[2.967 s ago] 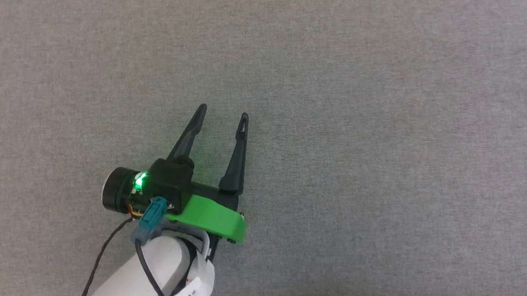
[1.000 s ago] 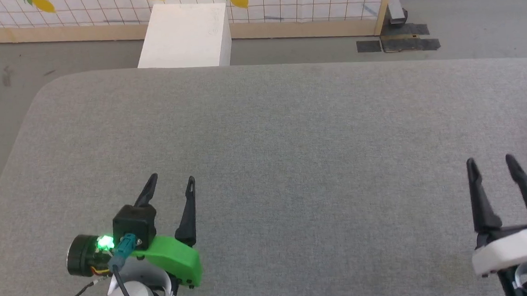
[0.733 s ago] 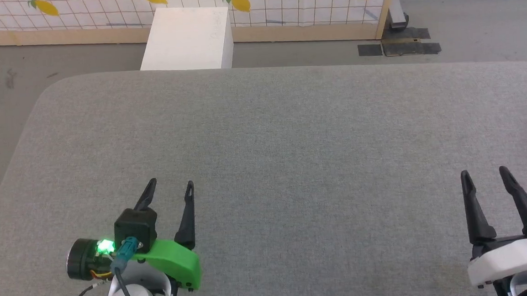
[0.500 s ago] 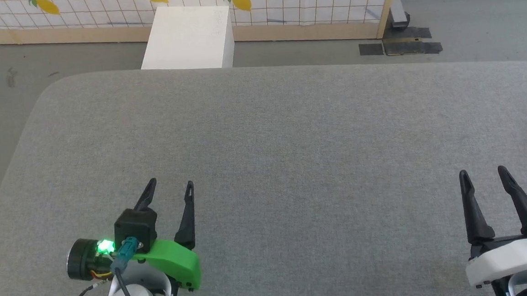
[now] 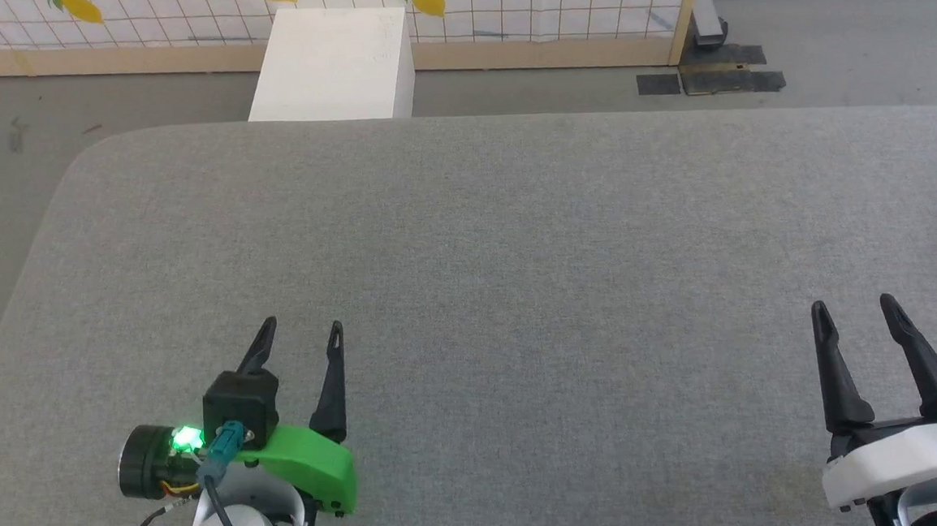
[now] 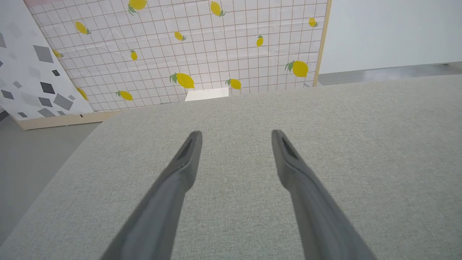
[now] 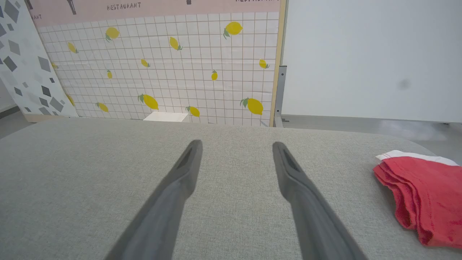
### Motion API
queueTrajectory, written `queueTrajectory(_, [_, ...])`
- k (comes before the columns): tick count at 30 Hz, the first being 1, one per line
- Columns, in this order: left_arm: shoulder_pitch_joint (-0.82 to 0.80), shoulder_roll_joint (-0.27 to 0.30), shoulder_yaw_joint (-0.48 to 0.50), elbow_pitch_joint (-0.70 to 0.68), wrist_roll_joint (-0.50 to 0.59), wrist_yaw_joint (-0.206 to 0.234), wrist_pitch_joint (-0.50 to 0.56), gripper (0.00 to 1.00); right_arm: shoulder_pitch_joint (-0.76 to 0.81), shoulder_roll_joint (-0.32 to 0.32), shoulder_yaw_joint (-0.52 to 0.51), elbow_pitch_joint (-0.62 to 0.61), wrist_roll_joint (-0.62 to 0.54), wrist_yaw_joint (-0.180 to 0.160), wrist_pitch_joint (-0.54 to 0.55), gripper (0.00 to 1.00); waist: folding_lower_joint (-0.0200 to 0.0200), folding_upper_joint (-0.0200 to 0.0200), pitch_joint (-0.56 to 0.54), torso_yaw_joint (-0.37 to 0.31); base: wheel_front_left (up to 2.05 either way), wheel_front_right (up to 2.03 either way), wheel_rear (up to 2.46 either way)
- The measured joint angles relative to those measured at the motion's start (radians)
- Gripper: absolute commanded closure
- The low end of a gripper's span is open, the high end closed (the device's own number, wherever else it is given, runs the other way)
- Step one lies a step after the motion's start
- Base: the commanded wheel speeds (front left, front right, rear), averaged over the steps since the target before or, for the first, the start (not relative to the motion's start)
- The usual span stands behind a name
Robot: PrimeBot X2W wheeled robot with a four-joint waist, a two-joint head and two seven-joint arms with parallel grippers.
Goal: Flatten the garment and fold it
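My left pincer [image 5: 301, 324] and right pincer [image 5: 852, 303] are both spread wide and empty, raised over the near part of the grey table [image 5: 516, 236]. The garment [image 7: 427, 187], red with a white band, lies folded at the table's right edge, apart from my right pincer.

Black-fingered left pincer [image 5: 302, 324], green bracket [image 5: 310, 465]
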Motion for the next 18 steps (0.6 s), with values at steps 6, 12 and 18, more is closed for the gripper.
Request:
queueTrajectory(6, [0.000, -0.002, 0.000, -0.003, -0.007, -0.002, 0.001, 1.00, 0.000, -0.001, 0.000, 0.001, 0.001, 0.000, 0.000, 1.00, 0.0000, 0.0000, 0.002, 0.000, 0.00, 0.00, 0.00])
queueTrajectory(12, [0.000, -0.013, 0.017, -0.003, 0.001, -0.012, 0.005, 1.00, 0.000, 0.000, 0.001, 0.002, 0.001, 0.000, 0.001, 1.00, 0.0000, 0.0000, -0.001, -0.002, 0.00, 0.00, 0.00])
queueTrajectory(18, [0.003, -0.035, 0.054, -0.003, 0.034, -0.035, 0.016, 1.00, 0.000, 0.000, 0.007, 0.003, 0.000, 0.000, 0.008, 1.00, 0.0000, 0.0000, -0.005, -0.005, 0.00, 0.00, 0.00])
